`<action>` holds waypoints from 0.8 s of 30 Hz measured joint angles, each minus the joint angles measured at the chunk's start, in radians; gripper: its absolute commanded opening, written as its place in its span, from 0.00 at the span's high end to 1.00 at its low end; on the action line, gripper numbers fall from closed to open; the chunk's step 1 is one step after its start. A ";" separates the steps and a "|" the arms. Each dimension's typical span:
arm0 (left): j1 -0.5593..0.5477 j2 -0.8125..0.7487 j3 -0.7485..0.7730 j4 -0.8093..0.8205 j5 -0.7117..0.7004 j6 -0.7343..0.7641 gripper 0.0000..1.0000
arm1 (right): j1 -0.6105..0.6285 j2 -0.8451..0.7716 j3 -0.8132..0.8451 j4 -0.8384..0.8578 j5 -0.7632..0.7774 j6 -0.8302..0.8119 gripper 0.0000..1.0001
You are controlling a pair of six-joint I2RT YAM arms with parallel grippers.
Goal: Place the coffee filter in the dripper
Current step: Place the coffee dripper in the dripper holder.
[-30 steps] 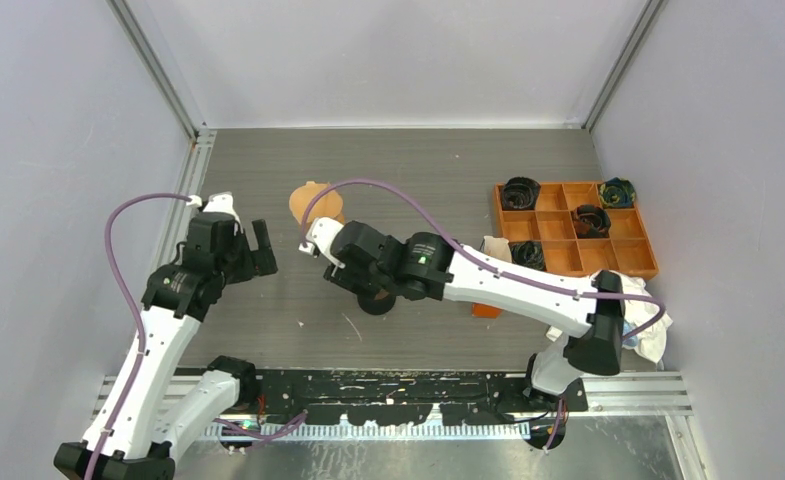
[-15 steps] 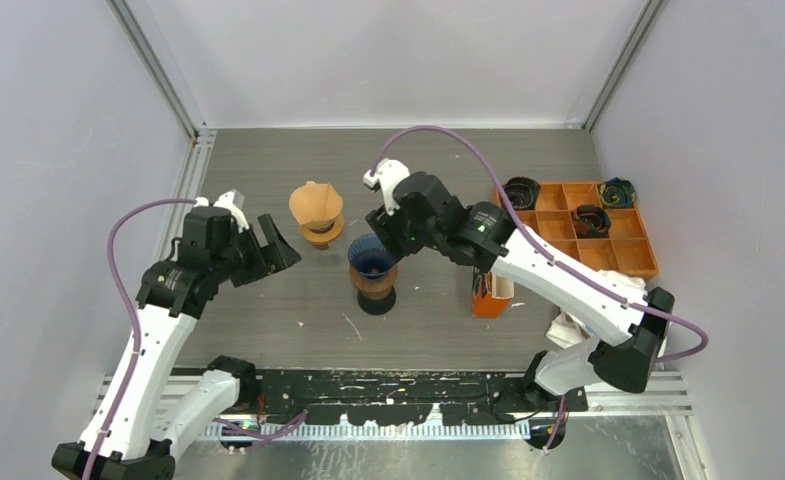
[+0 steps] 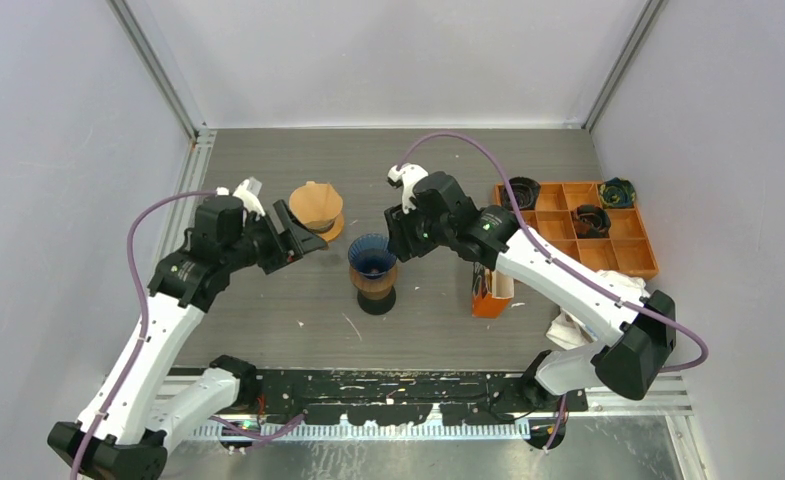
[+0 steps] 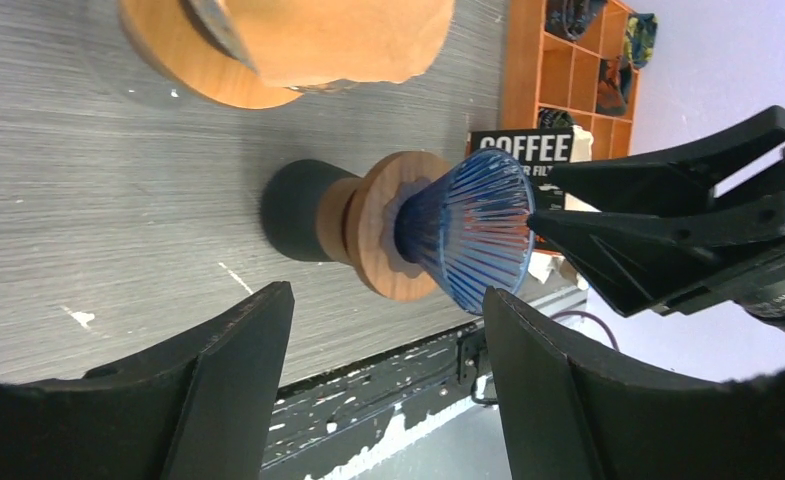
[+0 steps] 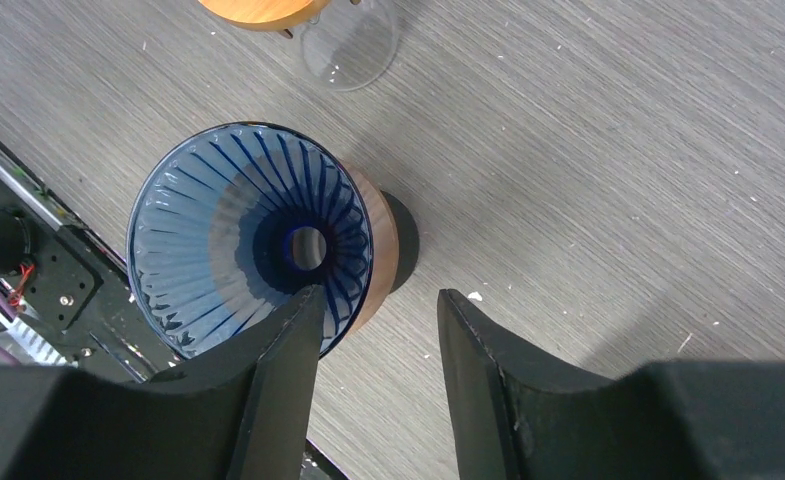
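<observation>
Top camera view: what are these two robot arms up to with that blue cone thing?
They are getting ready to put a paper coffee filter into the blue dripper, which stands empty in the middle. The brown filter sits apart on a second wooden-ringed dripper and has not yet been picked up. The left arm has its jaws open close beside that filter, holding nothing. The right arm has its jaws open at the blue dripper's rim, gripping nothing as far as I can tell.

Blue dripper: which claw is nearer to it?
Right. The right claw is at the rim of the blue dripper; the left claw hangs apart to its left.
</observation>
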 measured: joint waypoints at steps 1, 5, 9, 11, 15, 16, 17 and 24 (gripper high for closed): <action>-0.008 0.005 0.000 0.010 0.001 -0.007 0.29 | -0.004 0.000 -0.008 0.010 -0.010 0.006 0.50; -0.054 0.033 -0.002 0.061 0.000 -0.040 0.32 | -0.014 0.000 -0.027 0.036 -0.038 0.023 0.55; -0.105 0.067 -0.003 0.103 -0.004 -0.058 0.35 | -0.016 0.000 -0.039 0.055 -0.057 0.033 0.60; -0.131 0.087 -0.003 0.122 -0.011 -0.068 0.39 | -0.016 0.000 -0.046 0.062 -0.063 0.035 0.62; -0.177 0.127 -0.004 0.148 -0.031 -0.074 0.48 | -0.016 0.000 -0.058 0.068 -0.074 0.036 0.67; -0.183 0.134 -0.005 0.153 -0.035 -0.075 0.49 | -0.016 0.000 -0.060 0.069 -0.076 0.037 0.67; -0.189 0.140 -0.006 0.158 -0.037 -0.075 0.51 | -0.016 0.000 -0.063 0.071 -0.080 0.037 0.68; -0.203 0.161 -0.034 0.175 -0.054 -0.077 0.61 | -0.020 0.000 -0.076 0.078 -0.098 0.039 0.72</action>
